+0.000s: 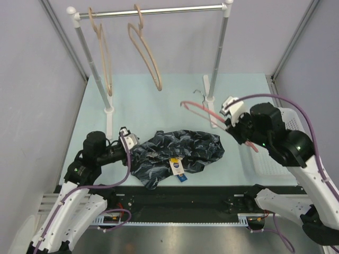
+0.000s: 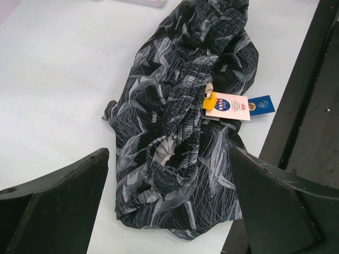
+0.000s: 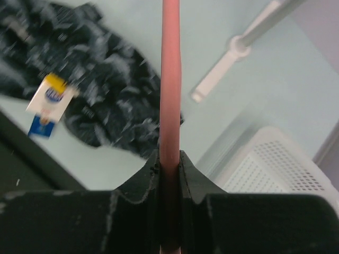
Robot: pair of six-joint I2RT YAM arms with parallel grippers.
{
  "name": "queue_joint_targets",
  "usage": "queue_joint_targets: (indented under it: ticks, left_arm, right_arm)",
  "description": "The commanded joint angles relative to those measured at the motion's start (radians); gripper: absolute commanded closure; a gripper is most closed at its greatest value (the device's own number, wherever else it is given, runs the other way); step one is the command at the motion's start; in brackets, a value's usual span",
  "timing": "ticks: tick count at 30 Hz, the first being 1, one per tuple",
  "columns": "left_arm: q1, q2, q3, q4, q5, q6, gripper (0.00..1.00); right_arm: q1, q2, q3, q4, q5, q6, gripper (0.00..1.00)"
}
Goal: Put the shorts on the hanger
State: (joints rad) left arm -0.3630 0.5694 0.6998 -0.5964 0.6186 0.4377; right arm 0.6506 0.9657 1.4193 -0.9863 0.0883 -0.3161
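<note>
The dark navy shorts (image 1: 177, 152) with a pale leaf print lie crumpled on the table near its front edge, their yellow-blue tag (image 1: 177, 166) on the near side. My left gripper (image 1: 128, 142) stands wide open at the shorts' left end, above the fabric; in the left wrist view the shorts (image 2: 180, 121) spread between and beyond my two fingers (image 2: 63, 206), nothing gripped. My right gripper (image 1: 233, 124) is shut on the pink-red hanger (image 1: 204, 112), held above the table to the right of the shorts. In the right wrist view the hanger bar (image 3: 170, 79) runs straight up from the jaws.
A white clothes rail (image 1: 153, 11) at the back carries two tan wooden hangers (image 1: 145, 50). Its right post foot (image 1: 211, 103) stands behind the pink hanger. A white perforated basket (image 1: 267, 161) sits under the right arm. A black strip runs along the table's front edge (image 1: 175, 193).
</note>
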Motion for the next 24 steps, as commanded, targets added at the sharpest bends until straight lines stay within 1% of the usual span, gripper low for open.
queue_joint_targets:
  ticks: [1,3,5,6,10,14,16,18,19,23,24]
  left_arm:
    - [0.007,-0.031,-0.025,0.026,0.095,0.061,0.00]
    - [0.007,-0.032,-0.028,0.009,0.156,0.116,0.01]
    - [0.007,-0.042,-0.029,-0.002,0.205,0.147,0.01]
    - [0.007,-0.046,-0.029,0.000,0.242,0.168,0.02]
    - [-0.001,-0.052,-0.028,-0.002,0.294,0.217,0.05]
    - [-0.054,-0.007,-0.013,-0.002,0.279,0.239,0.13]
    - [-0.082,0.010,-0.005,0.007,0.256,0.236,0.15]
    - [-0.128,0.024,-0.009,0.048,0.230,0.208,0.18]
    - [-0.158,0.027,-0.014,0.067,0.199,0.194,0.23]
    - [-0.201,0.055,-0.025,0.154,0.156,0.121,0.29]
    - [-0.209,0.070,-0.026,0.168,0.147,0.110,0.29]
  right_arm:
    - [0.017,-0.105,-0.011,-0.139,-0.295,-0.138,1.00]
    - [0.020,-0.111,-0.013,-0.193,-0.401,-0.175,1.00]
    - [0.021,-0.117,-0.014,-0.244,-0.499,-0.250,1.00]
    - [0.021,-0.119,-0.019,-0.252,-0.519,-0.270,1.00]
    - [0.027,-0.130,-0.040,-0.215,-0.541,-0.342,1.00]
    - [0.034,-0.116,-0.051,-0.178,-0.578,-0.388,1.00]
    - [0.035,-0.105,-0.051,-0.157,-0.585,-0.391,1.00]
    - [0.044,-0.096,-0.053,-0.149,-0.596,-0.400,1.00]
    - [0.047,-0.094,-0.054,-0.147,-0.601,-0.403,1.00]
    - [0.072,-0.081,-0.054,-0.141,-0.605,-0.420,1.00]
    - [0.086,-0.081,-0.056,-0.135,-0.604,-0.420,1.00]
